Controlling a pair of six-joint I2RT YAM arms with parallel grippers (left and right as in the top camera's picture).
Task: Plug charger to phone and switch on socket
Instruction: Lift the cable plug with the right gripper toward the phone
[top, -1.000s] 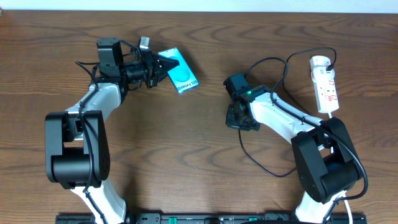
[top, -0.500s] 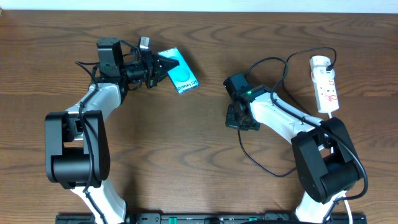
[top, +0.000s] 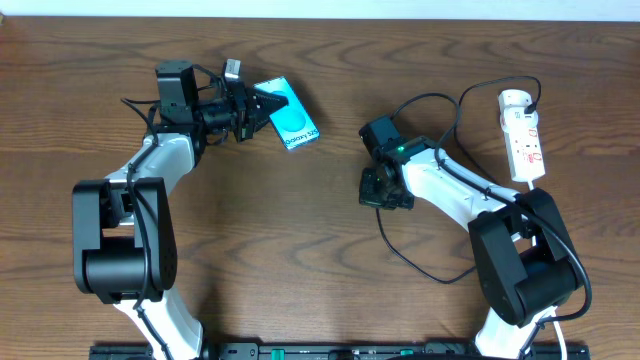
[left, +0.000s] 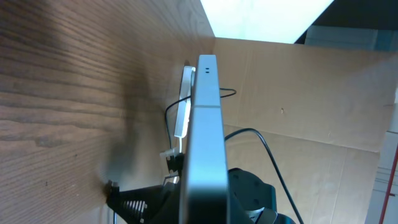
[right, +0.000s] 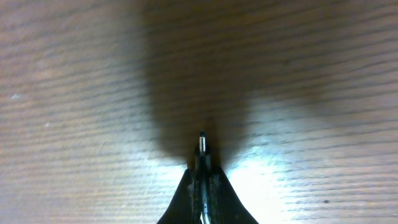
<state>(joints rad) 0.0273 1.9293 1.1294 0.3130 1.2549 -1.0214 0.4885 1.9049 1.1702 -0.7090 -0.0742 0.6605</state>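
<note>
Left hand (top: 263, 108) closed on phone (top: 293, 117) at one end. Right hand (right: 202, 177) pinched tight on charger (right: 202, 144), plug tip protruding toward worktop (right: 74, 74). Well apart: socket (top: 525, 140).

A brown wooden table (top: 300, 250) fills the overhead view, its grain running from 9 to 3 o'clock. Along its 12 o'clock edge runs a thin pale strip (top: 320, 8), perhaps a wall, though too little of it shows to be sure. At 6 o'clock lies a black rail (top: 330, 351). In the left wrist view a tan cardboard panel (left: 311, 93) stands toward 3 o'clock, with a bright white opening (left: 261, 18) at 12 o'clock. In the right wrist view a patch of glare (right: 273, 174) sits on the wood at 4 o'clock.
</note>
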